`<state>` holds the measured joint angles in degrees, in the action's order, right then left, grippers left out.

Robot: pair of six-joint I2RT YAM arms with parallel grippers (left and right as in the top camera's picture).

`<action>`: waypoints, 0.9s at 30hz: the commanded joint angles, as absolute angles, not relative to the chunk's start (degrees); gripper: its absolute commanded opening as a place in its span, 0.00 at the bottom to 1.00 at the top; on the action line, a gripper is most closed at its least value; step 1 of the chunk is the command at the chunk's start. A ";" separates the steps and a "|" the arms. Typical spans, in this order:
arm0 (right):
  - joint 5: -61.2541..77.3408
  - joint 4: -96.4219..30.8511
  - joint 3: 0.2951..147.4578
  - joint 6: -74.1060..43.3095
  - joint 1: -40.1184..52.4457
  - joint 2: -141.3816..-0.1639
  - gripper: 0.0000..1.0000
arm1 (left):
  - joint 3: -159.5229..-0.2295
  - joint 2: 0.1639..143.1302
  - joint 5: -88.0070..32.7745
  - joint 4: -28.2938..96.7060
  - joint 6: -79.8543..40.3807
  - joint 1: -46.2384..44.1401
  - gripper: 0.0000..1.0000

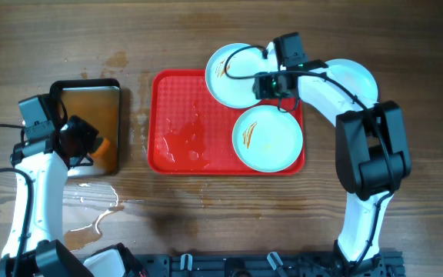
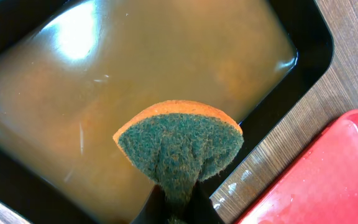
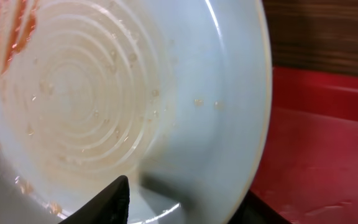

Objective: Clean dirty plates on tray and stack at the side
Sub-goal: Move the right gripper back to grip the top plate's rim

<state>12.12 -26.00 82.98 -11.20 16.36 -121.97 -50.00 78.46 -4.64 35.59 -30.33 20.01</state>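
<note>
A pale plate (image 1: 233,73) with an orange smear lies over the far right corner of the red tray (image 1: 177,92). My right gripper (image 1: 271,85) is part open around its rim. In the right wrist view one finger is over the plate (image 3: 135,93) and one under it, with the gripper (image 3: 179,208) at the near rim. A second smeared plate (image 1: 268,138) lies on the tray's near right. A third plate (image 1: 354,77) lies off the tray to the right. My left gripper (image 2: 178,205) is shut on a green and orange sponge (image 2: 179,143) over the pan.
A black-rimmed pan (image 1: 114,88) of brown water stands left of the tray; it also shows in the left wrist view (image 2: 303,37). Water is pooled on the tray (image 1: 183,142) and on the table (image 1: 91,206) near the left arm.
</note>
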 commanded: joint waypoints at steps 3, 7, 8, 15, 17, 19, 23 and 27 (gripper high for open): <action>15.92 -26.41 82.87 -12.58 23.73 -123.66 0.48 | -50.78 78.76 -5.58 35.20 -30.26 20.36 0.04; 15.92 -28.14 82.87 -12.53 27.68 -123.66 0.45 | -50.78 78.76 -5.56 35.20 -30.26 20.36 0.04; 15.92 -28.88 82.87 -12.40 28.16 -123.66 0.45 | -50.78 78.76 -5.56 35.20 -30.26 20.36 0.04; 16.29 -37.78 85.19 -11.07 29.71 -120.77 0.33 | -50.78 78.76 -5.56 35.18 -30.26 20.36 0.04; 14.11 -37.76 85.91 -11.86 29.54 -118.56 0.48 | -50.78 78.76 -5.58 35.20 -30.26 20.36 0.04; 10.11 -36.45 86.56 -12.19 29.34 -116.90 0.59 | -50.78 78.76 -5.56 35.18 -30.26 20.36 0.04; 7.55 -28.18 86.63 -10.46 29.34 -116.92 0.73 | -50.78 78.76 -5.58 35.18 -30.26 20.36 0.04; 7.07 -22.96 86.63 -10.76 29.34 -119.24 0.73 | -50.78 78.76 -6.33 35.16 -30.26 20.36 0.04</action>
<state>8.91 -25.02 85.71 -11.42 29.54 -118.39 -50.00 78.46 -4.67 35.59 -30.33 20.01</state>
